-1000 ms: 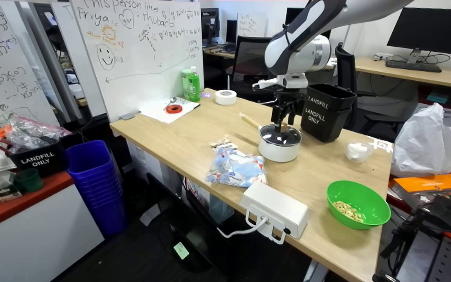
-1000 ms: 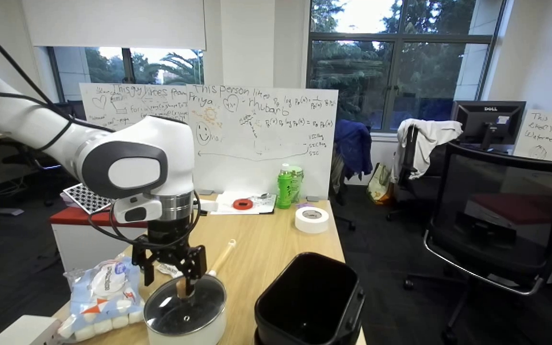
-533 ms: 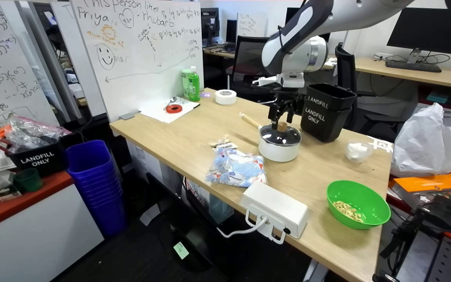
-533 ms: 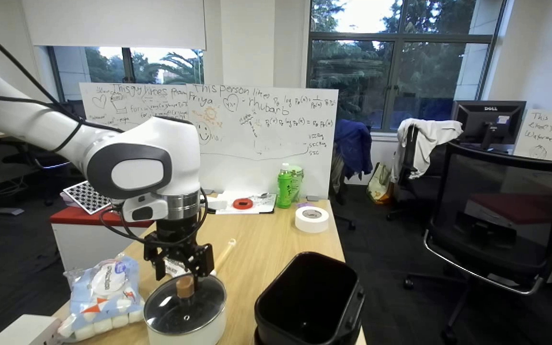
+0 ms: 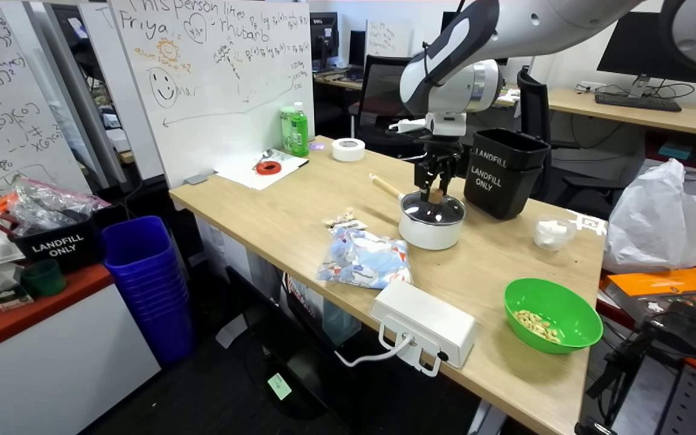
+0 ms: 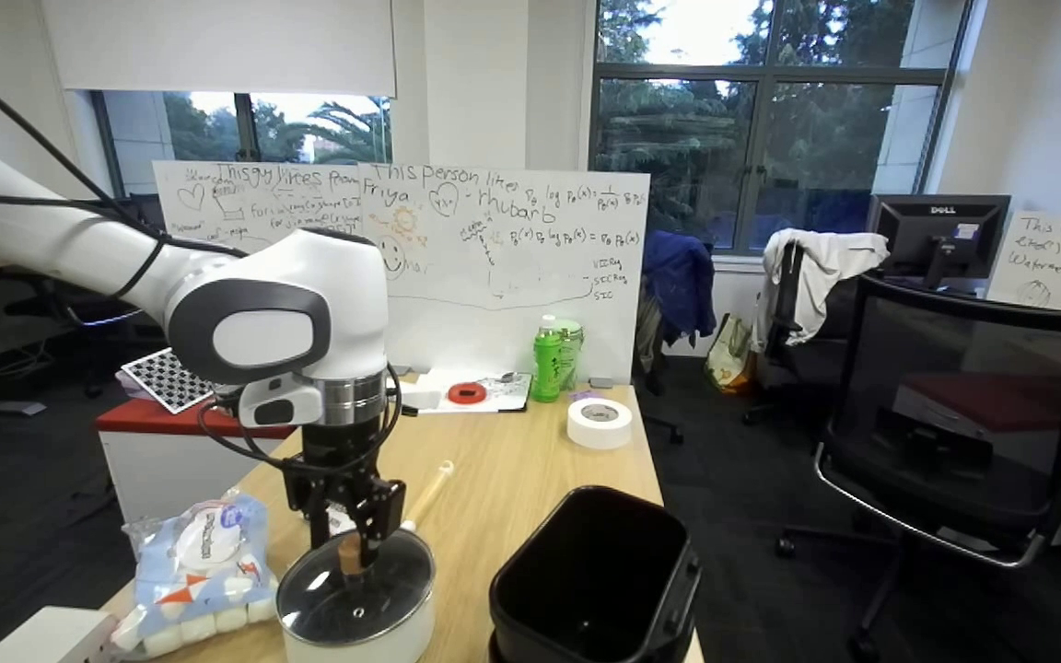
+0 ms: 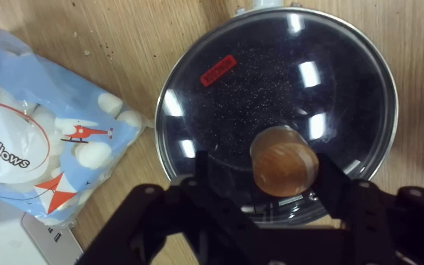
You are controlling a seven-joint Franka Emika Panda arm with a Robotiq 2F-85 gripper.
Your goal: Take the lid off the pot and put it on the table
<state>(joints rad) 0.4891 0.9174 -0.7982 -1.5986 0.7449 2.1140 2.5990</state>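
The pot (image 5: 429,237) is white and squat with a wooden handle; it stands on the light wood table (image 5: 299,211). The lid (image 7: 234,106), dark-looking glass with a silvery rim and a wooden knob (image 7: 285,167), sits on the pot. It shows in both exterior views (image 5: 423,212) (image 6: 328,603). My gripper (image 7: 261,158) points down over the lid, partly open, fingers on either side of the knob. In the wrist view the right finger is right beside the knob, contact unclear; the left finger stands apart. It shows in both exterior views (image 5: 434,191) (image 6: 344,541).
A marshmallow bag (image 5: 363,257) lies beside the pot, with a white box (image 5: 423,323) nearer the table edge. A tall black bin (image 5: 496,175) stands close behind the pot. A small clear bowl (image 5: 552,234), a green bowl (image 5: 565,314) and a tape roll (image 5: 348,150) are on the table.
The gripper has shifted right in an exterior view, lowering slightly around the knob. The gap between its fingers has narrowed. The lid and pot have not moved.
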